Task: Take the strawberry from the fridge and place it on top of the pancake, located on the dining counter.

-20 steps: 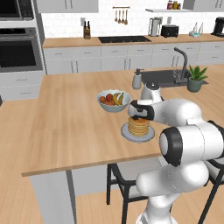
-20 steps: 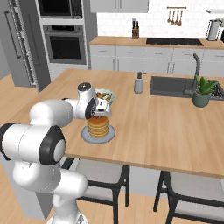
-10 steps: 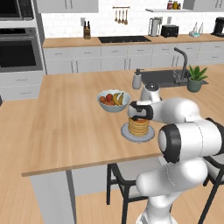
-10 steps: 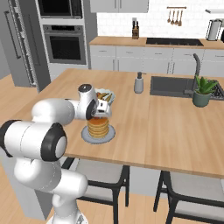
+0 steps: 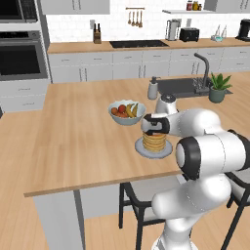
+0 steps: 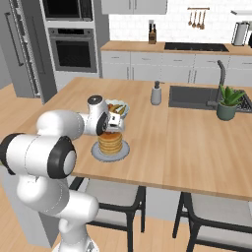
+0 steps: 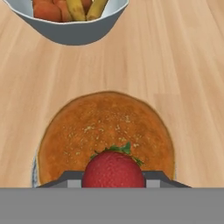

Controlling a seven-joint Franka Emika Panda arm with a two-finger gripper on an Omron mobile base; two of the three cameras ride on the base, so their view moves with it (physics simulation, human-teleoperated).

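Note:
In the hand view the red strawberry, green leaves on top, sits between my gripper's two dark fingertips, which are shut on it. Right below it lies the golden-tan pancake stack on its grey plate. From the base views my gripper hovers just over the pancake near the front edge of the light wood dining counter. The strawberry is hidden by the hand there. The grey fridge stands at the far left, doors closed.
A pale bowl of fruit stands just behind the pancake. Further back are a soap dispenser, the sink and a potted plant. Dark stools stand under the counter's front edge.

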